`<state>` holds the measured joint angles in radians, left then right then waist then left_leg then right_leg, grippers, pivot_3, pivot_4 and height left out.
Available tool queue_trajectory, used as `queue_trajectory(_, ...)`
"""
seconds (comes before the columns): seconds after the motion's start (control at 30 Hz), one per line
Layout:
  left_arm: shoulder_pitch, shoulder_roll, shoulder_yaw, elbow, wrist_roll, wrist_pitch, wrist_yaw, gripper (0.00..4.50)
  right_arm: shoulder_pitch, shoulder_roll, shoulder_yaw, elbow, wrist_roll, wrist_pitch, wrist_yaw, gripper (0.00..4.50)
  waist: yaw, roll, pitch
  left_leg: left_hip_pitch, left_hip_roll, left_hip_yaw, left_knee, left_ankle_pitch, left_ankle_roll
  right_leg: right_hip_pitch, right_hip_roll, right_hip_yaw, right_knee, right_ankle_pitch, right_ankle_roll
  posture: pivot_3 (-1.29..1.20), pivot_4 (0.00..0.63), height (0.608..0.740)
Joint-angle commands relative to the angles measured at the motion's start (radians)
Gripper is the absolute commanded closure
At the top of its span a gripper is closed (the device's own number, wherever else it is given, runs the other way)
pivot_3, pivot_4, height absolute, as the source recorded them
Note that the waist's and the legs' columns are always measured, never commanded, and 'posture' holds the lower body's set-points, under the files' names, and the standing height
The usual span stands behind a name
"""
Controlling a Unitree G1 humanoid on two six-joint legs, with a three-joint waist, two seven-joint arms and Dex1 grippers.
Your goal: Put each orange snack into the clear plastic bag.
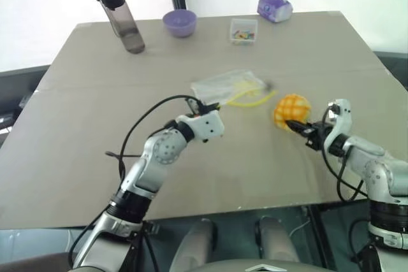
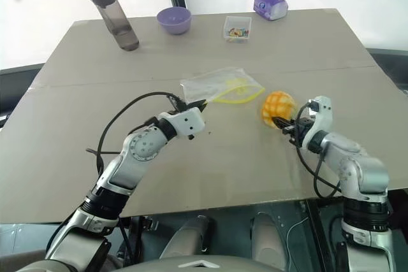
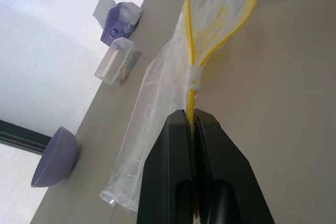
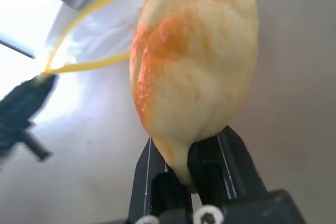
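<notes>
i have the left tool [image 1: 203, 105] pressed together on the yellow seal strip of the clear plastic bag [image 1: 228, 85], just left of centre in the head view. in the left wrist view the strip runs straight between the two fingers and loops open beyond them, so pinching one lip here looks meant to keep the mouth gaping toward the right of the frame. the rest of the bag lies crinkled on the counter [image 1: 89, 157].

the right tool [image 1: 297, 126] sits at the right of the head view, its fingers pinching the near edge of the orange snack [image 1: 292, 111]. in the right wrist view the bun stands tall above the fingers, nipped only at its lower tip, with the yellow loop of the bag mouth behind it, upper left. i'd say that's a thin hold, so i judge the bun could slip out on the way. bun and bag mouth are near but apart.
</notes>
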<state>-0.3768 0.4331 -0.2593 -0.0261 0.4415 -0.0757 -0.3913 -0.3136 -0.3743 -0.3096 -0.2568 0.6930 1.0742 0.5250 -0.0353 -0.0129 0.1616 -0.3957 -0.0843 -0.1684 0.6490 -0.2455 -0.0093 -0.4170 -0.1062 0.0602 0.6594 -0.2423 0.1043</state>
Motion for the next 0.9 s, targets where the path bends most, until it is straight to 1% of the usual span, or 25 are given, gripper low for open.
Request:
queue_trajectory(0.03,-0.014,-0.003,-0.006,-0.007,0.003,-0.024,0.008,4.50,-0.062,0.062,-0.119,-0.041,0.197,0.157,-0.096,4.45,0.000,0.000,0.000,0.000,0.000,0.000,0.000,0.000,0.000,0.000,0.000,0.000,0.000,0.000,0.000,0.00,0.150,0.740)
queue_trajectory(0.13,-0.018,-0.006,-0.007,-0.003,0.003,-0.024,0.011,4.50,-0.113,0.132,-0.187,0.014,0.270,0.271,-0.225,4.45,0.001,0.000,0.000,0.000,0.000,-0.001,0.000,0.000,0.000,0.000,0.000,0.000,0.000,0.000,0.000,0.00,0.150,0.740)
queue_trajectory(0.23,-0.020,-0.008,-0.007,-0.002,0.004,-0.025,0.013,4.50,-0.172,0.211,-0.272,0.071,0.355,0.332,-0.346,4.45,0.000,0.000,0.000,0.000,0.000,-0.001,0.000,0.000,0.000,0.000,0.000,0.000,0.001,0.000,0.000,0.00,0.150,0.740)
queue_trajectory(0.33,-0.020,-0.007,-0.008,-0.002,0.003,-0.027,0.014,4.50,-0.218,0.260,-0.314,0.110,0.407,0.367,-0.440,4.45,-0.001,0.000,0.000,0.000,0.000,-0.001,0.000,0.000,0.000,-0.001,0.000,0.000,0.001,0.000,0.000,0.00,0.150,0.740)
queue_trajectory(0.53,-0.019,-0.009,-0.008,-0.006,0.003,-0.028,0.016,4.50,-0.264,0.316,-0.349,0.167,0.503,0.379,-0.583,4.45,-0.005,0.001,0.000,0.000,0.000,-0.001,0.000,0.000,0.000,-0.001,0.000,0.000,0.001,0.000,0.000,0.00,0.150,0.740)
queue_trajectory(0.7,-0.016,-0.024,-0.009,-0.012,0.007,-0.016,0.028,4.50,-0.265,0.356,-0.343,0.197,0.583,0.365,-0.696,4.45,-0.007,0.001,-0.001,0.000,0.000,-0.001,0.000,0.000,0.000,-0.001,0.000,0.000,0.002,0.000,0.000,0.00,0.150,0.740)
queue_trajectory(0.8,-0.016,-0.032,-0.007,-0.012,0.005,-0.010,0.032,4.50,-0.254,0.392,-0.351,0.218,0.662,0.319,-0.806,4.45,-0.008,0.002,-0.001,0.000,0.000,-0.001,0.000,0.000,0.000,-0.001,0.000,0.000,0.002,0.000,0.000,0.00,0.150,0.740)
queue_trajectory(0.9,-0.014,-0.035,-0.007,-0.012,0.006,-0.008,0.034,4.50,-0.240,0.399,-0.337,0.230,0.747,0.265,-0.897,4.45,-0.008,0.002,-0.001,0.000,0.000,-0.001,0.000,0.000,0.000,-0.001,0.000,0.001,0.002,0.000,0.000,0.00,0.150,0.740)
